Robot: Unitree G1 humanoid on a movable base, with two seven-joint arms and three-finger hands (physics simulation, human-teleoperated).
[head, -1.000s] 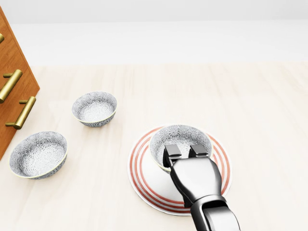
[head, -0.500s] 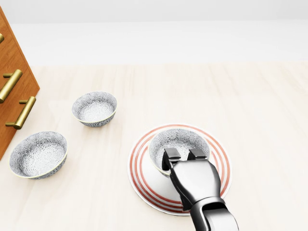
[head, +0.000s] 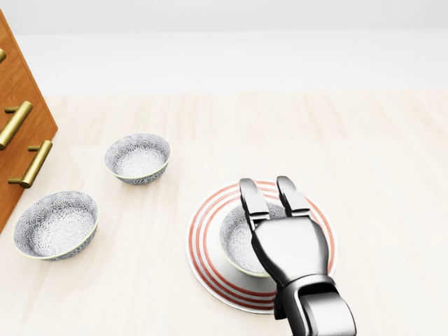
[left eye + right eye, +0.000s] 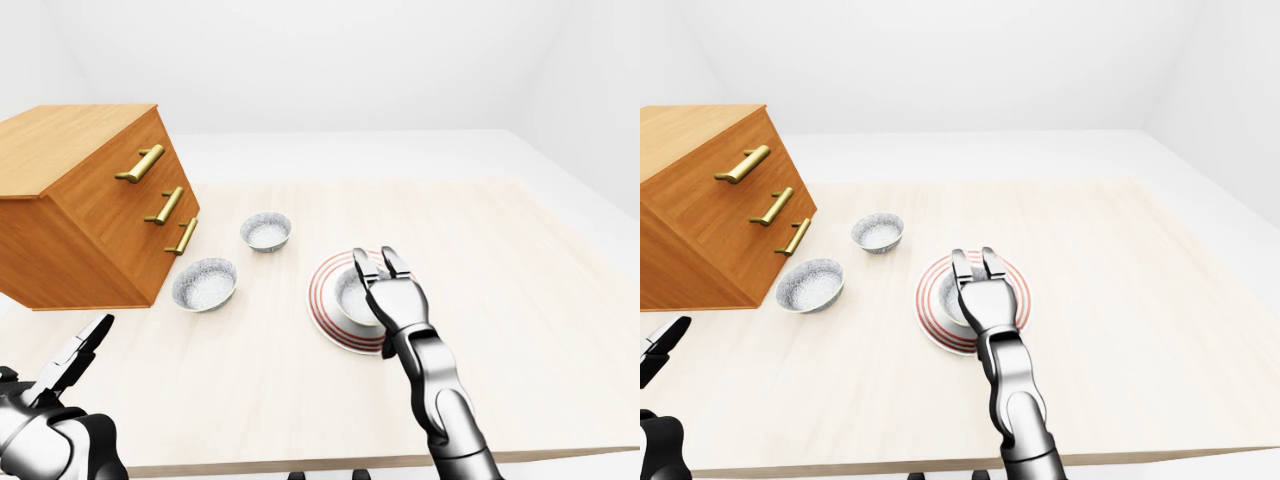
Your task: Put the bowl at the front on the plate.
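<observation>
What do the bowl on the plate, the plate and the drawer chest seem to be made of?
The bowl: probably glazed ceramic, fine grey pattern, smooth pale rim. The plate: ceramic too by its look, glossy white with red rings. The drawer chest: wood, warm brown grain; its handles look like brass.

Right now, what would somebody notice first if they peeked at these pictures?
Probably the shiny metal right hand, open above the patterned bowl sitting on the red-ringed plate, low in the middle of the head view. Then the upper-left bowl and lower-left bowl, beside a wooden drawer chest with gold handles.
</observation>
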